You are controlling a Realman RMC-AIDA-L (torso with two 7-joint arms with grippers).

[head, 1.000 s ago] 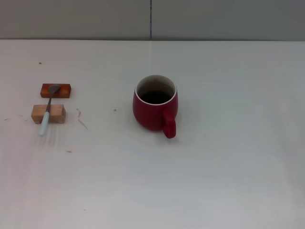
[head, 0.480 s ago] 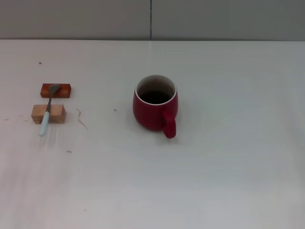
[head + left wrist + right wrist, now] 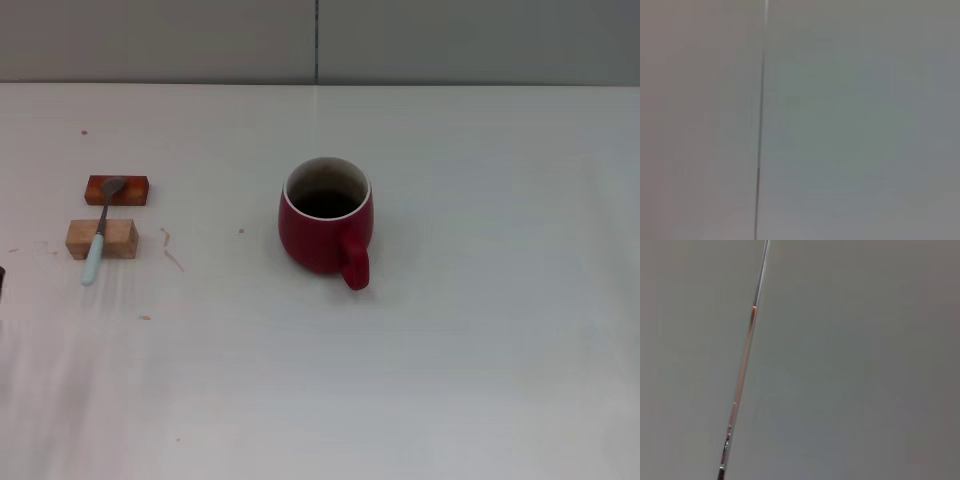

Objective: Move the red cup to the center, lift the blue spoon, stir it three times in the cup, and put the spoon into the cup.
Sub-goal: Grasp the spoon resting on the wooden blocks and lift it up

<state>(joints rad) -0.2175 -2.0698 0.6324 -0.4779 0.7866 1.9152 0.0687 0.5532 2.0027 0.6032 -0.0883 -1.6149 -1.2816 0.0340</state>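
Head view: dark sliver at the left edge (image 3: pixel 1 280), maybe the left gripper, fingers can't tell. Right gripper not seen. White table (image 3: pixel 480 380). Red cup (image 3: pixel 326 215) upright mid-table, handle toward the camera. Blue spoon (image 3: pixel 100 232) far left, lying across light wooden block (image 3: pixel 102 239), bowl on reddish block (image 3: pixel 117 189) behind. Wrist views: grey wall only.

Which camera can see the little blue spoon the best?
The head view. There the blue spoon shows whole: its grey bowl rests on the dark red-brown block and its pale handle lies across the light wooden block, left of the red cup. Both wrist views show only a plain grey surface, no spoon.
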